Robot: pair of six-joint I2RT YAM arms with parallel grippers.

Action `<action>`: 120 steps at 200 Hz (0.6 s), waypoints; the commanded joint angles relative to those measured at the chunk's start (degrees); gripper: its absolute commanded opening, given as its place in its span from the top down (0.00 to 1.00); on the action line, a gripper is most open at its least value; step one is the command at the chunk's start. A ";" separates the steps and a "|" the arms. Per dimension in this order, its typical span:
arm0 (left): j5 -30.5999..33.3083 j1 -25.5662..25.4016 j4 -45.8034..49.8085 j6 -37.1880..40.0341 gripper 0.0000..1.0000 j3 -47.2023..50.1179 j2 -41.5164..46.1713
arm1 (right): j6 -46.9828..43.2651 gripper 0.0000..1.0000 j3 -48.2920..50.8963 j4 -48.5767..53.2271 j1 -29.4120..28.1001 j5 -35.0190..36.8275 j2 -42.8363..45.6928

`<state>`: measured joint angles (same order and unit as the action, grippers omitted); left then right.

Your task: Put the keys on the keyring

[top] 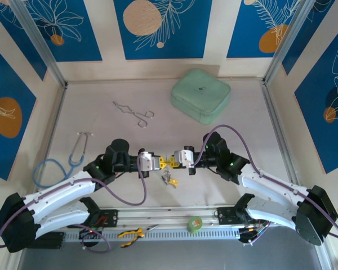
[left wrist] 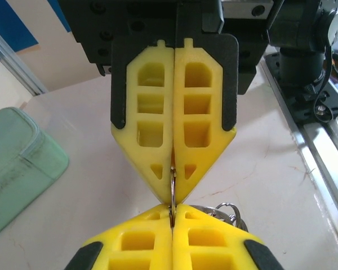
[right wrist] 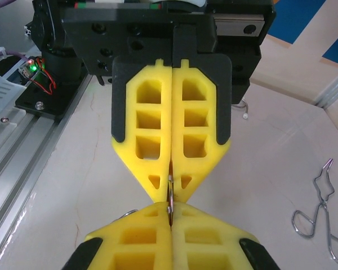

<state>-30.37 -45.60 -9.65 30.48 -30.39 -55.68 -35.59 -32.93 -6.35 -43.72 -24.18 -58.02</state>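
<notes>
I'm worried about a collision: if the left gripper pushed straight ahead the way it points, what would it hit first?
The right gripper: its shut tips face the left gripper nearly tip to tip, with just a thin ring pinched between them. Contact would likely come almost at once.

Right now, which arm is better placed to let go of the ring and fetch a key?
Left, narrowly. The left gripper and right gripper both pinch the keyring; the keys are close beside the left one's tips.
</notes>
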 commanded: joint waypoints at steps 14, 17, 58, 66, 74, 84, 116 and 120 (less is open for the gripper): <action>0.04 0.31 0.67 2.83 1.00 -0.07 0.31 | -2.13 0.91 -1.31 3.62 -0.37 2.97 -0.75; 0.00 0.28 0.78 3.13 1.00 -0.10 0.31 | -2.44 0.91 -1.52 4.13 -0.46 3.43 -0.90; -0.57 0.24 2.67 5.32 1.00 -1.33 -0.25 | -4.47 0.85 -3.61 7.21 -1.70 5.97 -2.33; -0.74 0.25 3.02 5.47 1.00 -1.60 -0.48 | -4.81 0.85 -4.04 7.54 -1.87 6.06 -2.51; -1.00 0.22 3.23 5.51 1.00 -1.76 -0.66 | -4.98 0.85 -4.32 7.80 -2.08 6.14 -2.81; -1.26 0.24 3.39 5.55 1.00 -1.95 -0.88 | -5.17 0.85 -4.65 7.73 -2.24 6.04 -3.00; -1.14 0.22 4.13 5.82 1.00 -2.42 -1.62 | -5.01 0.85 -5.01 7.36 -2.64 5.14 -3.17; -1.10 0.25 4.27 5.86 1.00 -2.52 -1.72 | -5.01 0.85 -5.04 7.40 -2.70 5.11 -3.23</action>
<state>-29.82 -45.60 -6.52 35.03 -30.55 -56.86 -39.66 -35.59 0.58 -45.80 -18.41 -61.04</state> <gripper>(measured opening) 0.063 0.151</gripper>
